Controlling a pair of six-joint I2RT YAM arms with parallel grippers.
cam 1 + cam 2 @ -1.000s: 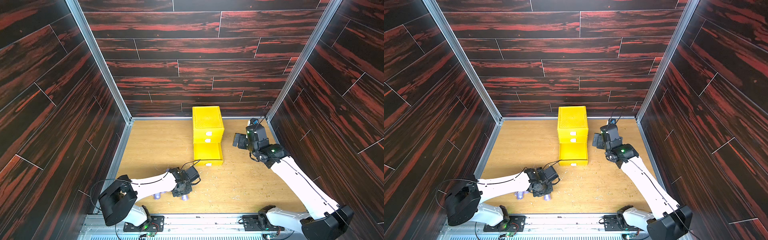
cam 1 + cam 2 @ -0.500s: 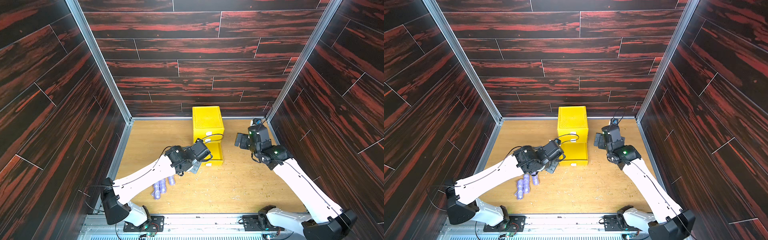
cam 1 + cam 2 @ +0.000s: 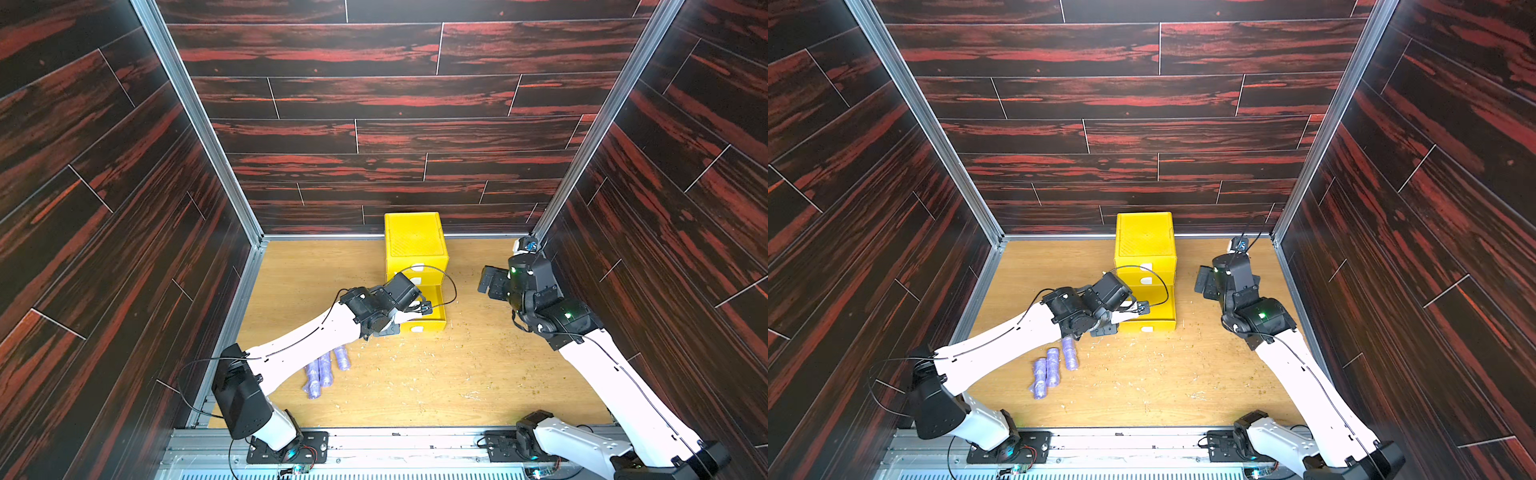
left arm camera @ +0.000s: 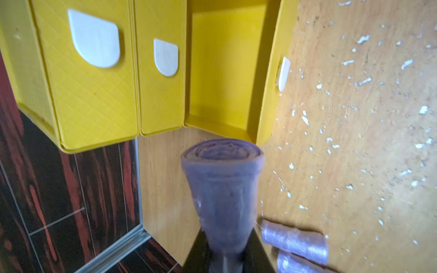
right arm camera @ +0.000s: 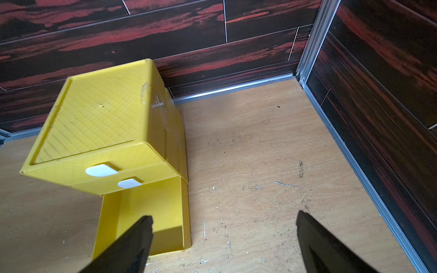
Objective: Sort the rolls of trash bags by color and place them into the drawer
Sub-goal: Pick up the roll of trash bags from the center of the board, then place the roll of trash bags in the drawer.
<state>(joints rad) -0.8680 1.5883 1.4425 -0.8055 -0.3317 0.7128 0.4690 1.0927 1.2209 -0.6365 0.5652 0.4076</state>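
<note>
My left gripper [image 4: 223, 256] is shut on a lilac-purple roll of trash bags [image 4: 222, 179], which sticks out end-on toward the drawer. The drawer [image 3: 415, 241] is a yellow cabinet at the back middle. Its bottom drawer [image 4: 224, 71] is pulled open and looks empty. In both top views the left gripper [image 3: 1105, 330] hangs at the open drawer's left front corner. Three more purple rolls [image 3: 325, 370] [image 3: 1052, 365] lie side by side on the table near the left arm. My right gripper [image 5: 224, 236] is open and holds nothing, to the right of the cabinet [image 3: 1204, 284].
The two upper drawers [image 5: 101, 170] are pushed in. Dark wood-pattern walls [image 3: 374, 137] close in on the back and both sides. White flecks [image 3: 1154, 353] litter the wooden table in front of the cabinet. A metal rail [image 3: 374, 444] runs along the front edge.
My left arm has risen from the rolls at the front and swung back to the open bottom drawer, carrying one purple roll. The right arm has hardly moved.
</note>
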